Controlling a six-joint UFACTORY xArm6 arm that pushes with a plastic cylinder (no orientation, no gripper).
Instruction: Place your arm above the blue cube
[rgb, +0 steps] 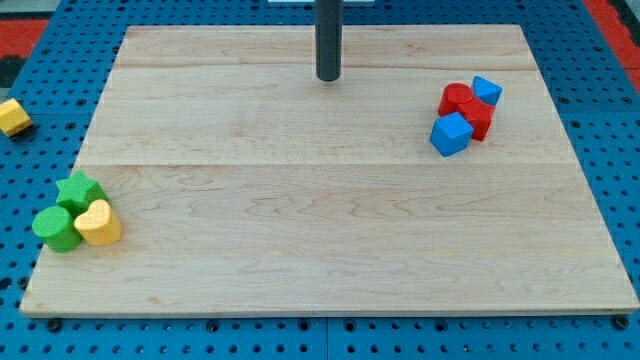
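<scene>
Near the view's top, slightly right of centre: my tip (328, 78), the lower end of a straight dark rod, standing upright on the counter (300, 230). No gripper is fitted, so there is no grasp to report; the tip touches no block.

Item 1, view's right, upper part of the counter: blue cube (451, 133), the lowest and leftmost piece of a tight cluster. It sits well to the right of the tip and somewhat lower in the view, well apart from it.

Item 2, same cluster: red block (458, 98), rounded in form, just above the blue cube. Red block, second piece (480, 120), exact shape hard to make out, touching the blue cube's right side. Small blue block (487, 90), angular, at the cluster's upper right.

Item 3, view's left, lower part of the counter: green star-like block (80, 190); green cylinder (55, 228) below it; yellow heart-shaped block (98, 223) just beside both.

Item 4, off the counter on the blue perforated base (40, 60): yellow block (12, 117), at the view's left edge.
</scene>
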